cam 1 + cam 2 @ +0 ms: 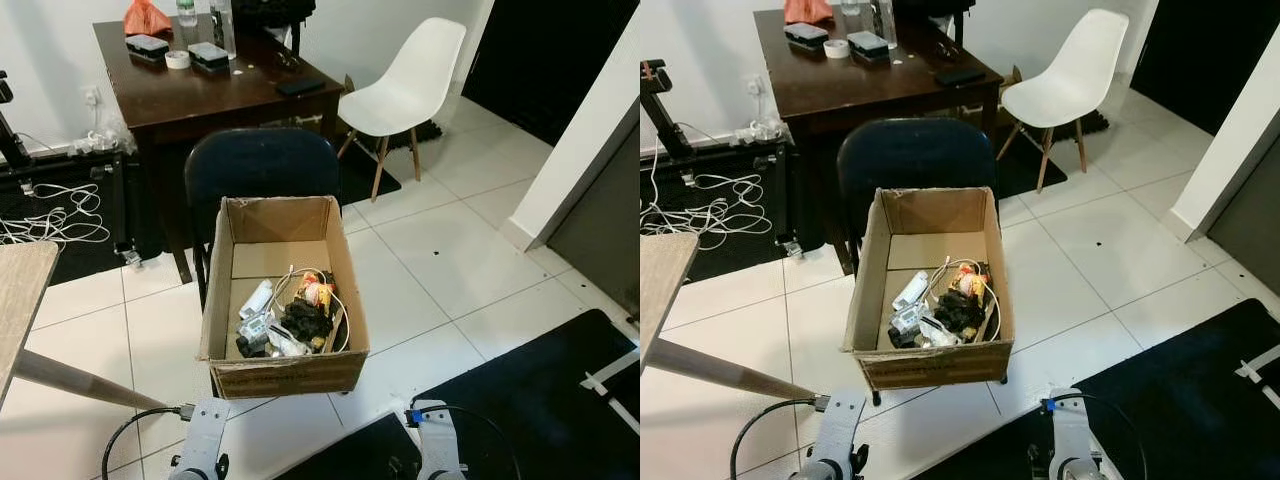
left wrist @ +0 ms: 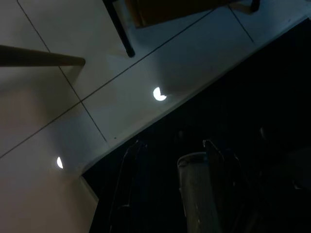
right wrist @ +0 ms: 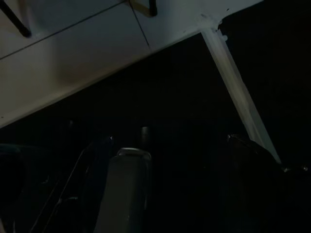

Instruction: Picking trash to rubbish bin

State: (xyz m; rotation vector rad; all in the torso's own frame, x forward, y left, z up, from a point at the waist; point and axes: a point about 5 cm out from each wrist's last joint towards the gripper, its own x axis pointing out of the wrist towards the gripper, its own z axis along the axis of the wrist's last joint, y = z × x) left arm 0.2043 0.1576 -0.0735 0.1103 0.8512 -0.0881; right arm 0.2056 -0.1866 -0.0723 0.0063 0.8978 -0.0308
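Both sets of fingers down low over the floor, too dark to tell if open or shut — nothing held. Ahead, cardboard box point(image 1: 285, 300) on a dark chair point(image 1: 262, 165), trash point(image 1: 290, 320) piled inside. Probably just starting — next, reach up into the box.

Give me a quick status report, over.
Both arms hanging low over the black mat, nothing held. Cardboard box of trash sits on the dark chair straight ahead. Nothing between robot and box.
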